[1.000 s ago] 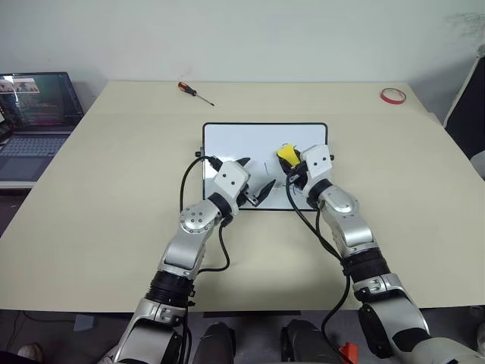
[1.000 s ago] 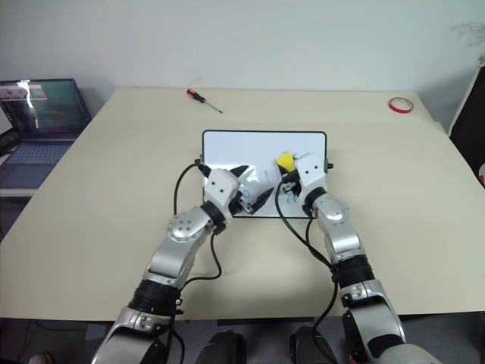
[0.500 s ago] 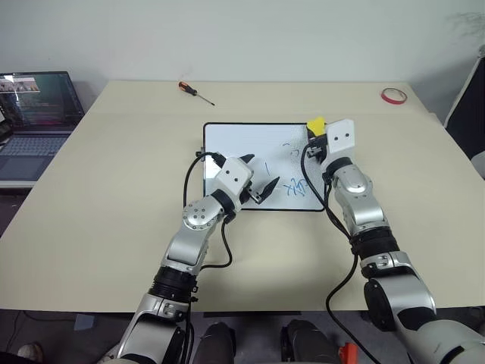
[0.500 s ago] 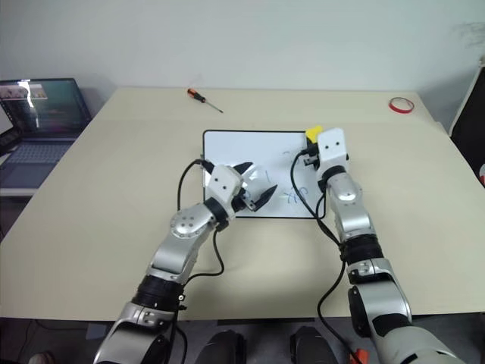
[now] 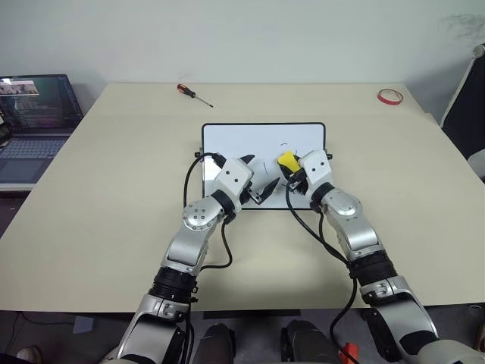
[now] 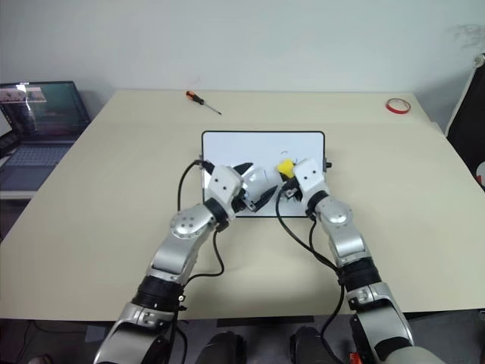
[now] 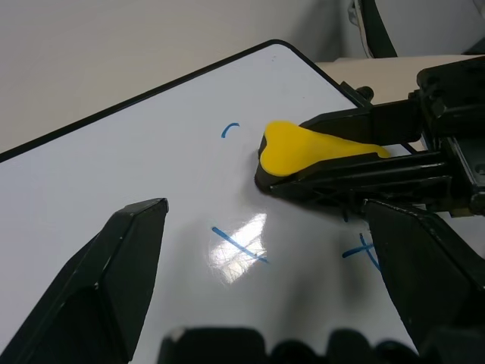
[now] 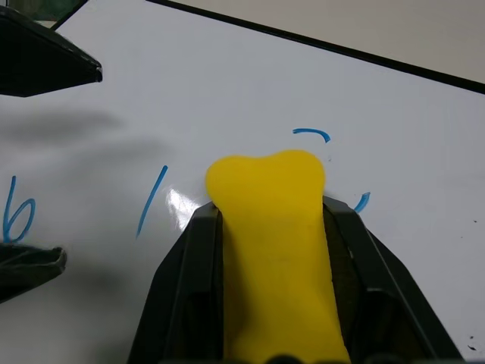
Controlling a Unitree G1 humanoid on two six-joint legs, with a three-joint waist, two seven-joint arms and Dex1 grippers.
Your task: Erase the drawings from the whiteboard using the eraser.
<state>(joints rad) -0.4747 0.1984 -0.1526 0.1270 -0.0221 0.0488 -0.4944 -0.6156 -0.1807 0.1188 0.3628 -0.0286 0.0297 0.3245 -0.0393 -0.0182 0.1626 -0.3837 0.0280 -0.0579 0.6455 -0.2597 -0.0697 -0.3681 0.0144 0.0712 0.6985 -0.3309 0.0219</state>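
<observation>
Compared with half a second earlier, when the right gripper (image 5: 288,170) held the eraser (image 5: 286,159) at the far right corner of the whiteboard (image 5: 235,140), we now see it drawn back over the middle of the board, close to where it stood a second ago. The left gripper (image 5: 256,180) has kept its place over the near part of the board.

In the right wrist view, the right gripper's two black fingers (image 8: 189,273) press against both long sides of the yellow eraser, gripping it firmly; the eraser's front end sits on or just over the white surface, and we cannot tell which. The left gripper's fingers (image 7: 98,288) stand wide apart with nothing between them, just beside the right gripper.

Of the drawings, we see a short blue arc (image 8: 312,134) just beyond the eraser's tip, a slanted stroke (image 8: 151,201) beside it, and a small loop (image 8: 17,216) near the left gripper's finger. The whiteboard lies flat in the middle of the table (image 5: 91,189). A screwdriver (image 5: 194,93) and a red tape ring (image 5: 390,95) lie well apart near the far edge.
</observation>
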